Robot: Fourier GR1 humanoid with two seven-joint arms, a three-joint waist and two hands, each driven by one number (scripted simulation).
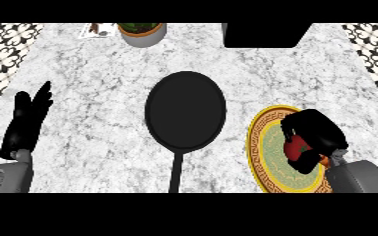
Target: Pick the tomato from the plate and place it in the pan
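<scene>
A red tomato lies on a round plate with a yellow patterned rim and green centre, at the right of the counter. My right hand is over the plate with its fingers and thumb curled round the tomato, hiding most of it. A black pan lies in the middle of the counter, its long handle pointing toward me; nothing is in it. My left hand rests open at the left edge, fingers up, well away from the pan.
A potted plant in a white pot stands at the back, with a small card to its left. A black appliance sits at the back right. Patterned tile borders the marble counter at both sides.
</scene>
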